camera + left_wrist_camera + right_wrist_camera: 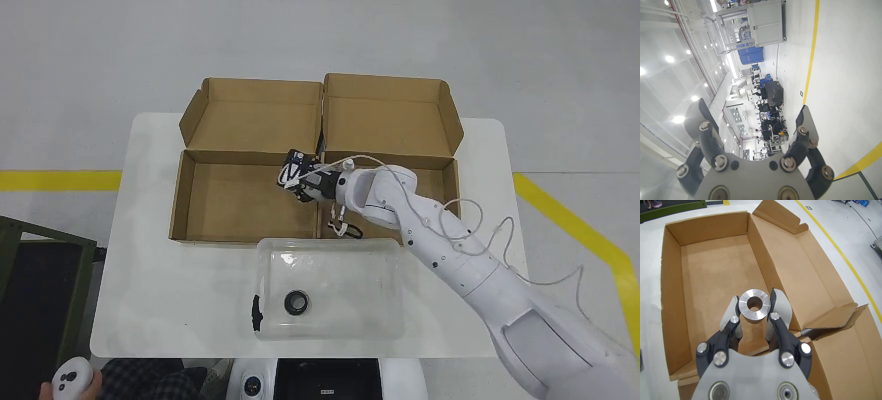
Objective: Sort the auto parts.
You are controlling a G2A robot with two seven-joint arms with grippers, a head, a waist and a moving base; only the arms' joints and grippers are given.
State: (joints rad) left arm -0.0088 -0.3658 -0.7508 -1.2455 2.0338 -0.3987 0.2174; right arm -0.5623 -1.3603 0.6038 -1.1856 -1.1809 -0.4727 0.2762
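Observation:
My right gripper (296, 177) (755, 300) is shut on a silver metal ring (753, 316) with a round centre hole. It hangs over the left cardboard box (230, 200) (715, 266), near the wall shared with the right cardboard box (455, 185) (848, 351). The left box's floor is bare under the ring. A clear plastic bin (380, 300) at the table's front holds a black ring (296, 302), and a small black part (256, 313) sits at its left wall. My left gripper (753, 106) is open with nothing between its fingers, pointing out at the room.
Both boxes stand side by side at the back of the white table (150, 300), lids folded up behind them. The right arm crosses diagonally over the right box and the bin's back right corner. Bare table lies left and right of the bin.

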